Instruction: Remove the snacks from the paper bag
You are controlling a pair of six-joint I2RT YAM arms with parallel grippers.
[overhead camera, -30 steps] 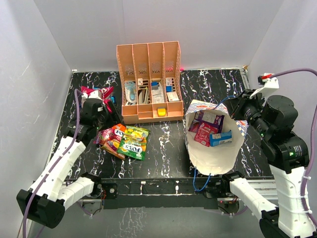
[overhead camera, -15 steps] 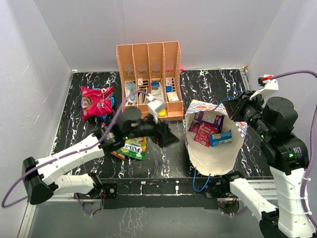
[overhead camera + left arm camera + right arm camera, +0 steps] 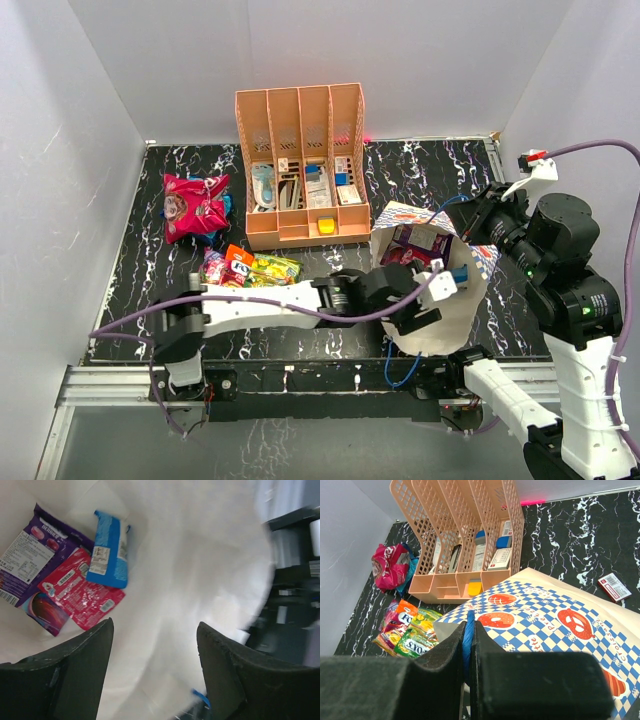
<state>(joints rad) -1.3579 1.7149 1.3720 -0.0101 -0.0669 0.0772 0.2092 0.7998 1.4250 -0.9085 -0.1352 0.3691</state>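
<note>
L arm reached across the tabletop (image 3: pixel 430 165), w/ L fingers (image 3: pixel 420 300) at the mouth of the paper bag (image 3: pixel 440 335). They were spread apart w/ nothing btwn them. The bag stood open on the R side of the tabletop, in front of the R arm.

Inside, on the cream bottom:
- purple pkt (image 3: pixel 27 562)
- red pkt (image 3: pixel 82 595), lying partly over the purple one
- blue pkt (image 3: pixel 111 550), touching the red one's upper edge

R fingers (image 3: pixel 477 640) were pinched together on the bag's blue cord handle (image 3: pixel 469 622), at the rim.

Outside the bag, L of center, an orange FOX'S pkt (image 3: pixel 238 260) and a green pkt (image 3: pixel 275 268) lay in a small overlapping pile w/ other pkts. A pink pkt (image 3: pixel 192 205) lay farther back-L, apart from the pile. The orange organizer (image 3: pixel 300 160) stood at back center, near the bag's far-L corner. A small red box (image 3: pixel 614 586) lay on the tabletop beyond the bag.
</note>
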